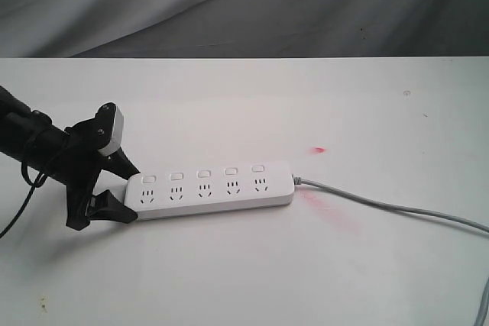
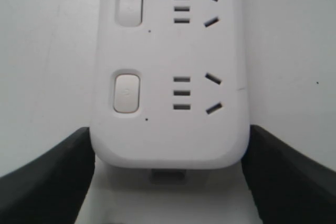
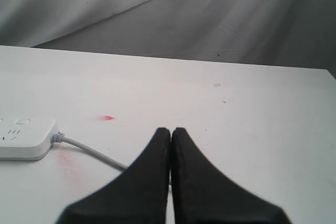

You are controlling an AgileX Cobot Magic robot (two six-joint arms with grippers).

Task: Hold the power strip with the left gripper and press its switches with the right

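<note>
The white power strip (image 1: 210, 188) lies flat on the table, five outlets in a row and its grey cable (image 1: 382, 205) trailing off to the right. Five small switches (image 1: 204, 173) run along its far edge; the left wrist view shows two of these switches (image 2: 126, 93) close up. My left gripper (image 1: 135, 195) straddles the strip's left end, and both black fingers (image 2: 47, 177) press against its sides. My right gripper (image 3: 171, 130) is shut with nothing in it, above the table near the cable (image 3: 89, 150). It does not show in the exterior view. The strip's cable end (image 3: 26, 140) lies off to its side.
A small red mark (image 1: 318, 149) and a faint pink smear (image 1: 328, 208) stain the white table (image 1: 244, 280) near the strip's cable end. A grey cloth backdrop (image 1: 244, 5) hangs behind the table's far edge. A thin black cable (image 1: 19, 196) dangles from the left arm.
</note>
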